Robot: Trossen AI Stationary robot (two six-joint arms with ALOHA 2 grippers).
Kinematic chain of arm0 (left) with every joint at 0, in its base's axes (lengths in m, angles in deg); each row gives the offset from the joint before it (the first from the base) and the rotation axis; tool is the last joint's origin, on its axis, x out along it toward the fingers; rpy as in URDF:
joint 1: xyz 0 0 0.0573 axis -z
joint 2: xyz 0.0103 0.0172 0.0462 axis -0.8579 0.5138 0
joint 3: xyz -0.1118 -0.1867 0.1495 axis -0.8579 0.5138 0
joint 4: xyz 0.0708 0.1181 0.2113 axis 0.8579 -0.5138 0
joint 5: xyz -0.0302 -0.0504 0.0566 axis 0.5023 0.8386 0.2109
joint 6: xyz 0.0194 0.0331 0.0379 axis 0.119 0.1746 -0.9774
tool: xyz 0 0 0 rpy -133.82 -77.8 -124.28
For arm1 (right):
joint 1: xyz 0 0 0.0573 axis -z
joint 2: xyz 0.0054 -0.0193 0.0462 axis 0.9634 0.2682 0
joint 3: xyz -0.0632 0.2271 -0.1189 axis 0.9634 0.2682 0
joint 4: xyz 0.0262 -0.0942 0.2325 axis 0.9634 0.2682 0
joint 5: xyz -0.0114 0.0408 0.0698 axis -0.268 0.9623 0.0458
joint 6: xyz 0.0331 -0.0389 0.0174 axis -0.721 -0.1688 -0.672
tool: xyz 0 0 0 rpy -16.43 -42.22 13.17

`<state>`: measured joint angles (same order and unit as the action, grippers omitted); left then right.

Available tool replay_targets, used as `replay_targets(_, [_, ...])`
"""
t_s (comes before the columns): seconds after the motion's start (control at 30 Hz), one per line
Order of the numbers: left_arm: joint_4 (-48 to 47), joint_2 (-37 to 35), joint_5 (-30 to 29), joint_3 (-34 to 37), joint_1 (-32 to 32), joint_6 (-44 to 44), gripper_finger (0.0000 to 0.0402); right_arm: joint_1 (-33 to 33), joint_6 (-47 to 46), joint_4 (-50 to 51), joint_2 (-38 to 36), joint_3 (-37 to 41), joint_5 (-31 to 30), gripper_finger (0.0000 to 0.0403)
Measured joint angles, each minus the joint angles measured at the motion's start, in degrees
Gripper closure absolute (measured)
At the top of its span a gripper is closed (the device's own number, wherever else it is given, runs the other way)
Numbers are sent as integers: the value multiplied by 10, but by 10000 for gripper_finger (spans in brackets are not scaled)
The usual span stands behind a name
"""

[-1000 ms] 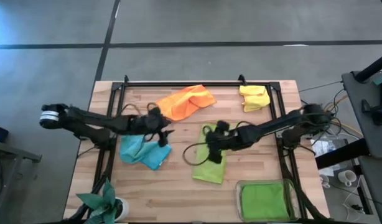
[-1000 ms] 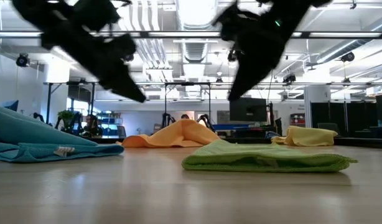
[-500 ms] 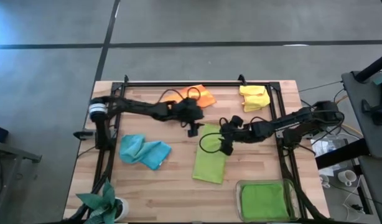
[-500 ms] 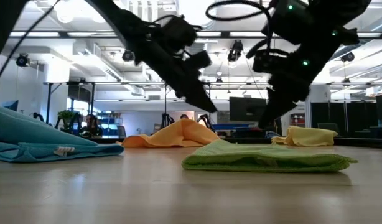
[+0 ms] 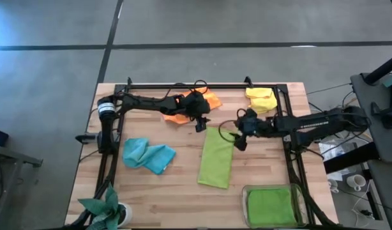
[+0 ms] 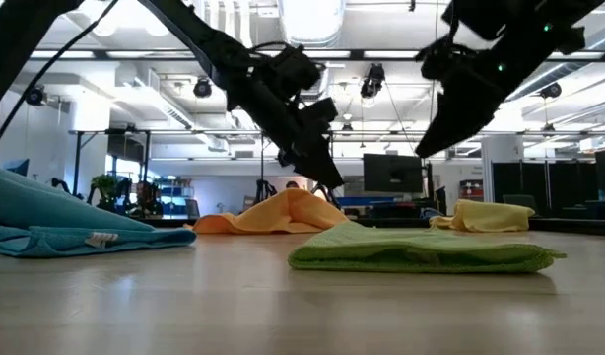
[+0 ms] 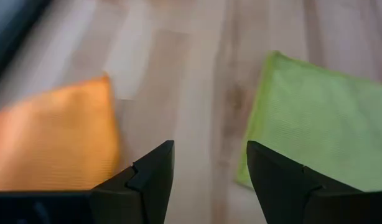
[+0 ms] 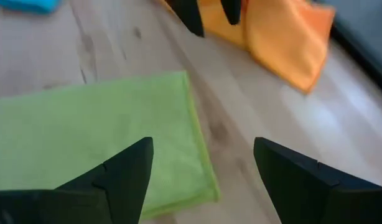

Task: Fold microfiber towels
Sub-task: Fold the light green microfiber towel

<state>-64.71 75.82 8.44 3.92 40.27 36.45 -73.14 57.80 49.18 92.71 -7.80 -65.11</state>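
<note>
A yellow-green towel (image 5: 216, 156) lies folded in a long strip at mid-table, also seen in the low view (image 6: 421, 254). An orange towel (image 5: 207, 100) lies crumpled at the far middle, a yellow towel (image 5: 261, 100) at the far right, and a light blue towel (image 5: 148, 155) bunched at the left. My left gripper (image 5: 199, 124) hangs open above bare wood between the orange towel (image 7: 51, 134) and the yellow-green towel's far end (image 7: 315, 118). My right gripper (image 5: 241, 140) is open in the air over the yellow-green towel's far right corner (image 8: 178, 124).
A clear tray (image 5: 297, 191) at the near right holds a folded green towel (image 5: 269, 206). A small leafy plant (image 5: 105, 207) stands at the near left corner. A black frame (image 5: 183, 85) runs along the table's far edge and sides. Bare wood shows along the near middle.
My left gripper has swung from above the blue towel toward the table's far right, ending between the orange and yellow-green towels. My right gripper has drawn back from over the yellow-green towel toward the right edge. All the towels lie as before.
</note>
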Motion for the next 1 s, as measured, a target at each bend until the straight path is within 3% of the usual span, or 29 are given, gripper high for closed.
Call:
replay_targets(0.13, [-3, 31, 38, 0, 2, -3, 215, 38, 33, 2, 27, 9, 48, 126])
replay_targets(0.3, [-14, 35, 38, -31, 3, -14, 216, 70, 121, -4, 39, -7, 55, 126])
replay_targets(0.57, [-27, 10, 12, -84, -11, -46, 222, 88, 183, 9, 27, -20, 58, 133])
replay_targets(0.67, [-48, 12, 23, -81, -6, -50, 256, 87, 174, 13, 27, -18, 75, 153])
replay_targets(0.83, [-56, 12, 37, -64, 0, -60, 355, 87, 112, 14, 27, -15, 105, 195])
replay_targets(0.9, [-64, 12, 38, -64, 0, -60, 368, 87, 82, 20, 27, -15, 106, 199])
replay_targets(1.0, [-72, 15, 38, -61, 0, -59, 348, 87, 62, 25, 33, -15, 124, 189])
